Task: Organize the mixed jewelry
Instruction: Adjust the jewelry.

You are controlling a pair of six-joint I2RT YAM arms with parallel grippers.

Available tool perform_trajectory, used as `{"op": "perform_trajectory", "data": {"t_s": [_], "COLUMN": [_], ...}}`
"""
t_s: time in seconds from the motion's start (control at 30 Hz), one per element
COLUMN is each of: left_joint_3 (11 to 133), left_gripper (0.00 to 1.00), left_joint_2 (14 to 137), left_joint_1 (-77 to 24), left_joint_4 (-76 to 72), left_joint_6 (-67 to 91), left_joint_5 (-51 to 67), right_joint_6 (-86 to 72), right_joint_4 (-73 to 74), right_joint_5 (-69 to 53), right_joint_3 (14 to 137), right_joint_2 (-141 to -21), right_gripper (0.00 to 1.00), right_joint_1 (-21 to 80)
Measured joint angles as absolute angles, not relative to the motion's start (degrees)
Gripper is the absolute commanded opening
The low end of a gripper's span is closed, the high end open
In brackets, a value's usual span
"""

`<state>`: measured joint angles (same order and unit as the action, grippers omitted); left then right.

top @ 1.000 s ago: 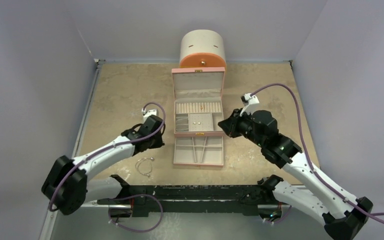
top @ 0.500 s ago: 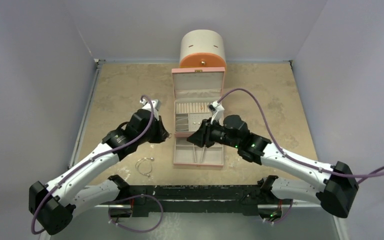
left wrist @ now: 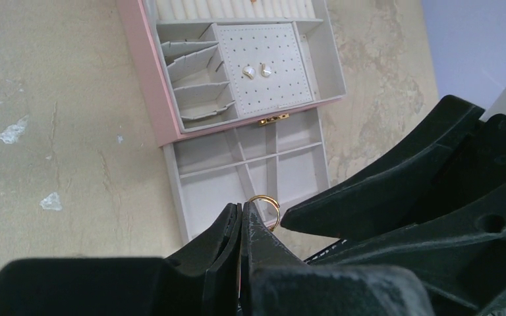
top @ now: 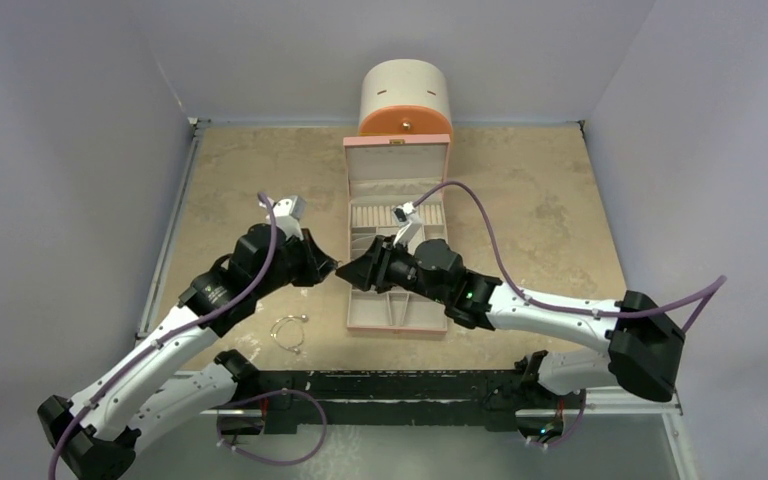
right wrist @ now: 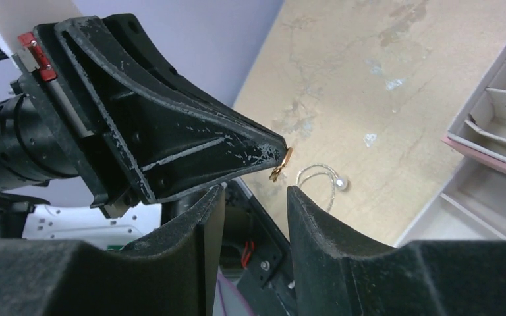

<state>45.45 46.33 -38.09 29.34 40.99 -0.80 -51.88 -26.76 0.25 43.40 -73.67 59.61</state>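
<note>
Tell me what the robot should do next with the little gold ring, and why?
Probably the right gripper should ease forward until its open jaws sit on either side of the ring, then close. The left gripper pinches the ring at its very tips, and the right one faces it, open but just short of it.

Robot lab: walled test tbl (top: 250,180)

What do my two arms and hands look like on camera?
The left arm and right arm have white links, black joints and a purple cable looping along each. The left hand and right hand are black with two tapered fingers; the left's are scuffed pale, with a red tab.
</note>
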Motion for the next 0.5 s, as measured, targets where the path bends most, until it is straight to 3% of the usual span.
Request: {"op": "perform_trajectory", "data": {"t_s": [0.5], "left_joint_3": [45.4], "left_gripper": [0.00], "left_joint_2": [44.4], "left_joint_1": [-38.1], "left_joint_4": [28.3], "left_joint_6": [43.6], "left_joint_5": [-1.1], "right_joint_6": [-55.1], "right_joint_4": [-32.0], "right_joint_5": [5.1], "right_joint_3": [43.7], "right_joint_2": [-77.6], "right_gripper": [0.28], "right_joint_1": [60.5]}}
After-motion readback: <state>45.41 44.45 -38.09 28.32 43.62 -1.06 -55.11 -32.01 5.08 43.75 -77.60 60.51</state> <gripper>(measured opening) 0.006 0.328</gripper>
